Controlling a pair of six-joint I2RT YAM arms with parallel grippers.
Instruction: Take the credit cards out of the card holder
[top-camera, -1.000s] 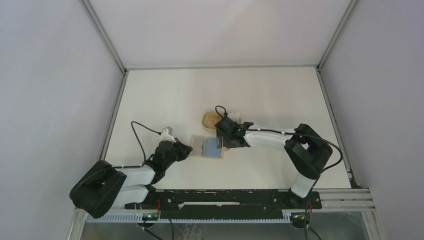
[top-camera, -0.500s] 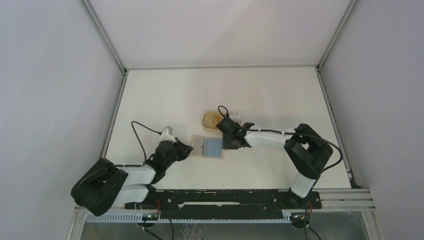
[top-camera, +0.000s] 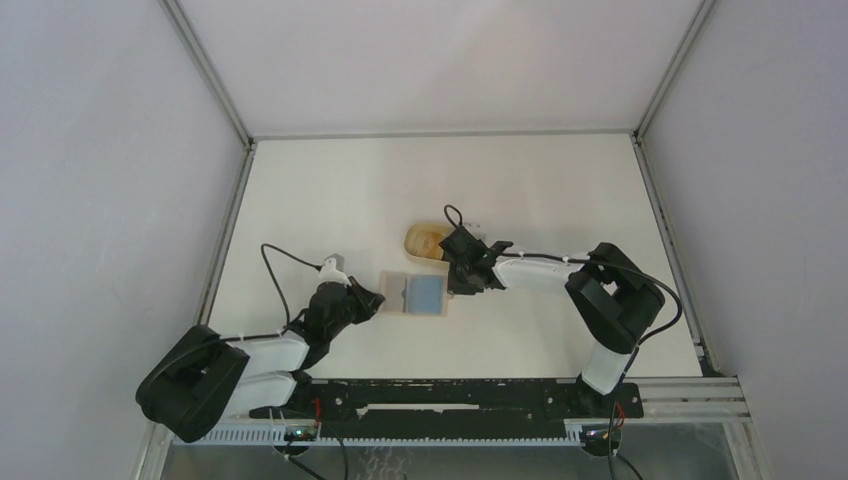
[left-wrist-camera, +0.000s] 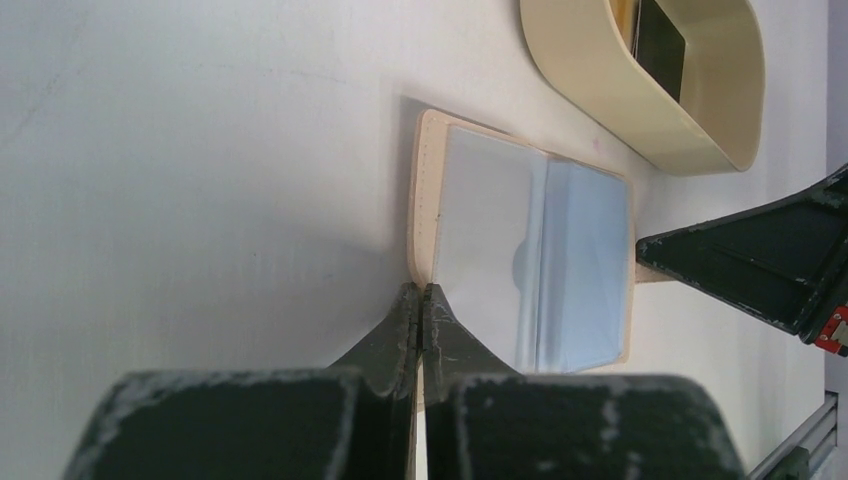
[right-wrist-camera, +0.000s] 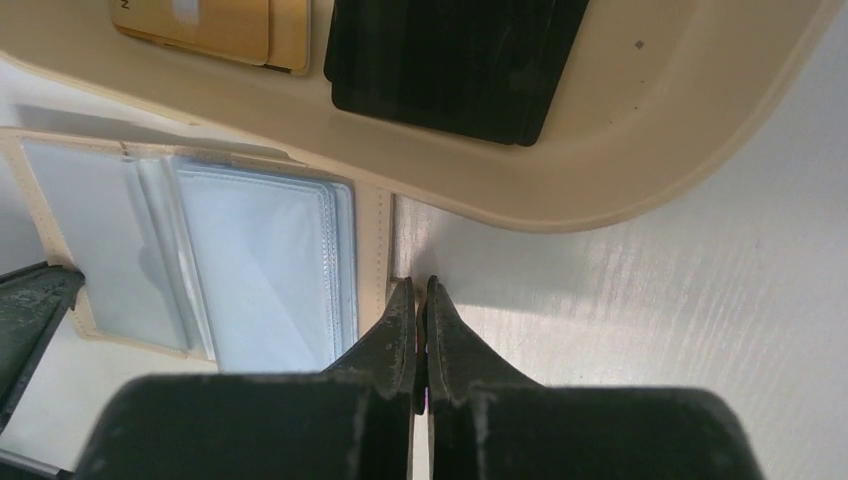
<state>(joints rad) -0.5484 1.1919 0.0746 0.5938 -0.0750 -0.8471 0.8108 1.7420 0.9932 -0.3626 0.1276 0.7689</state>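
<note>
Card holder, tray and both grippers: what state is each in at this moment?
Card holder: lying open, clear sleeves facing up.
Tray: upright, with a black card and a gold card inside.
Left gripper: shut, tips at the holder's edge; cannot tell if it pinches it.
Right gripper: shut, tips just beside the holder's tab.

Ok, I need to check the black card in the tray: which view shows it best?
Right wrist: the black card lies flat, cut off by the top of the picture, in the tray. Left wrist shows a sliver; top external, nothing clear.
</note>
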